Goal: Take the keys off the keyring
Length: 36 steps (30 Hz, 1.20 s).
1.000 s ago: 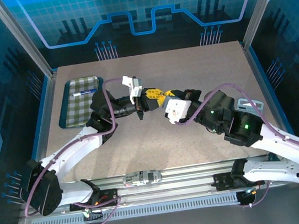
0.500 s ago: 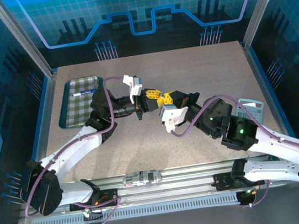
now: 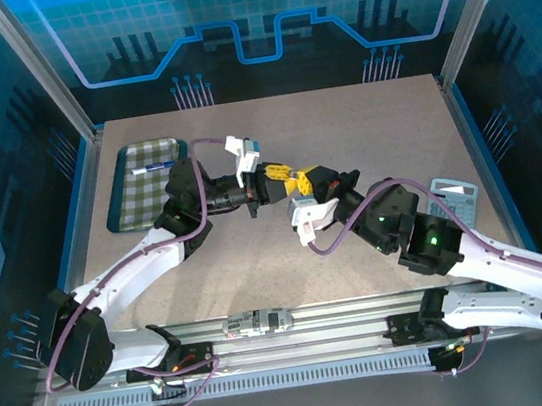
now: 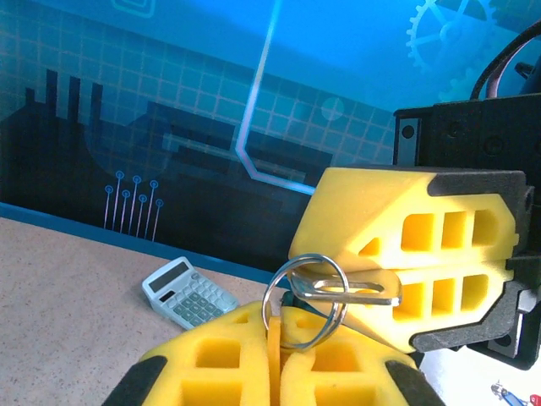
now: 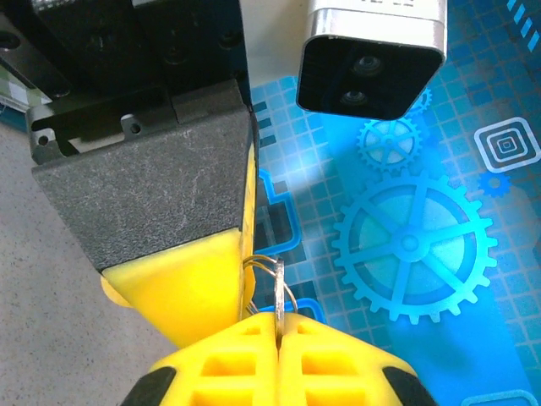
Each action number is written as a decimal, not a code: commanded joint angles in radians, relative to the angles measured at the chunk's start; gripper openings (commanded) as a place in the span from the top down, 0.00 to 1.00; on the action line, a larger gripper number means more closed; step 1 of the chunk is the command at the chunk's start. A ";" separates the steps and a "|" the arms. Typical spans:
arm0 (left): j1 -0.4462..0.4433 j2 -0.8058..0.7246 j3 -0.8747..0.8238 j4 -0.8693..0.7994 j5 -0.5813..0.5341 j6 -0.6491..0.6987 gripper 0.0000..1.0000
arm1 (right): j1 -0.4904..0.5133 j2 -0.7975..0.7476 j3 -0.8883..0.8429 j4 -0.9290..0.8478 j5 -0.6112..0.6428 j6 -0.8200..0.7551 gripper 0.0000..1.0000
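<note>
Both grippers meet above the middle of the table. In the left wrist view my left gripper (image 4: 283, 326) is shut on the keyring (image 4: 266, 302), a silver wire ring with a thin orange strip (image 4: 275, 342) pinched between the yellow fingers. The ring runs through the slotted head of a flat metal key (image 4: 355, 298), and my right gripper (image 4: 372, 275) is shut on that key. The right wrist view shows the key (image 5: 279, 288) edge-on, rising from my right gripper (image 5: 279, 326), with the ring's wires (image 5: 260, 264) beside the left gripper's finger (image 5: 186, 288). From above, the left gripper (image 3: 277, 173) and right gripper (image 3: 304, 179) nearly touch.
A green checked tray (image 3: 142, 186) holding a pen (image 3: 153, 166) sits at the back left. A pale calculator (image 3: 452, 196) lies at the right edge of the table, partly behind the right arm, and shows again as the calculator (image 4: 188, 292) on the tabletop.
The right arm has swung down and left, uncovering the calculator, and its wrist has turned. Both grips have stayed shut and the left arm has barely moved.
</note>
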 commanded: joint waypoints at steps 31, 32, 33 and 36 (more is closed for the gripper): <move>0.023 -0.049 0.142 0.051 0.069 -0.030 1.00 | -0.093 0.039 -0.045 -0.189 -0.147 0.028 1.00; 0.023 -0.046 0.142 0.055 0.069 -0.036 1.00 | -0.090 0.047 -0.047 -0.177 -0.133 0.018 1.00; 0.021 -0.045 0.140 0.068 0.075 -0.040 1.00 | -0.084 0.056 -0.046 -0.171 -0.125 0.015 1.00; 0.018 -0.039 0.139 0.078 0.076 -0.054 1.00 | -0.075 0.087 -0.047 -0.131 -0.094 -0.003 1.00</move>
